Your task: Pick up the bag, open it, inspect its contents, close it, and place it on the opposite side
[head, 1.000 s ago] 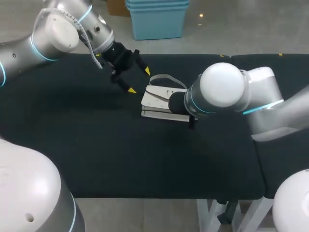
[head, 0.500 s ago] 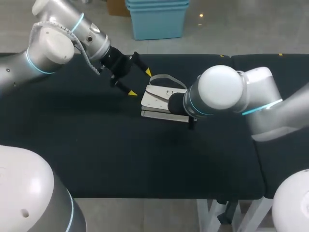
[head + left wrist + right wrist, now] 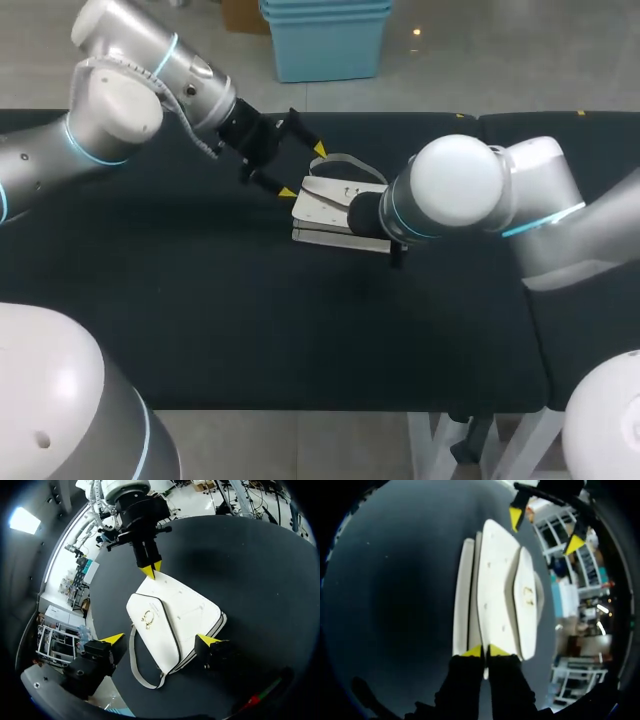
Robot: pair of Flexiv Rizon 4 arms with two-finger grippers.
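The white bag lies flat, lengthwise across the table, with its strap toward the far edge; the wide-spread left tool has edged nearer, and the narrow right tool pinches its other end.

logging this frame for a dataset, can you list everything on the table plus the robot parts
table: one, black, under everything
bag: one, white, lying flat near the table's middle
strap: one, pale grey, looped out from the bag's far side
clasp: one, gold, on the bag's flap
left gripper: one, black with yellow tips, fingers open, either side of the bag's strap end; contact unclear
right gripper: one, black with yellow tips, fingers shut on the bag's opposite edge
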